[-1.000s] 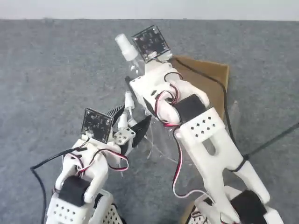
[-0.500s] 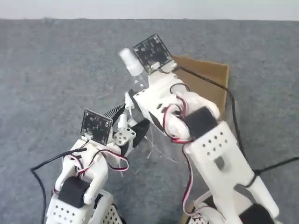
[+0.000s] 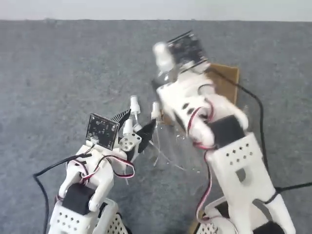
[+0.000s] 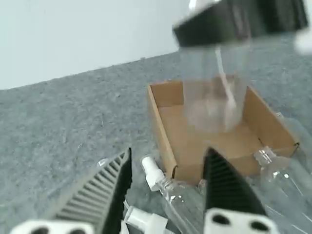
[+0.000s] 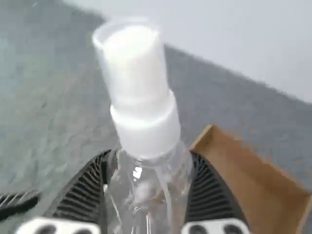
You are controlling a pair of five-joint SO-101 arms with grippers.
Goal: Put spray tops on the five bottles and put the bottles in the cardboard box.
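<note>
The right end effector [image 5: 146, 200] pinches a clear bottle [image 5: 144, 156] with its white spray top [image 5: 134, 83] on, held above the cardboard box [image 4: 163, 122]. The left end effector [image 4: 168, 187] is spread over loose bottles [image 4: 178, 197] lying on the grey counter [image 3: 58, 73] beside the box

I saw a clear bottle [image 5: 146, 195] upright in the right pincer [image 5: 148, 168], clamped at the shoulder. Its white spray top [image 5: 139, 92] was fitted and rose above the fingertips. The open brown box [image 5: 251, 178] lay beyond and below that pincer. Ahead of the spread left pincer [image 4: 169, 155], a second bottle [image 4: 168, 192] with a top lay on its side against the box's near wall. An uncapped bottle [image 4: 273, 168] lay by the box's corner. A loose top [image 4: 146, 222] lay close under the left fingers.
</note>
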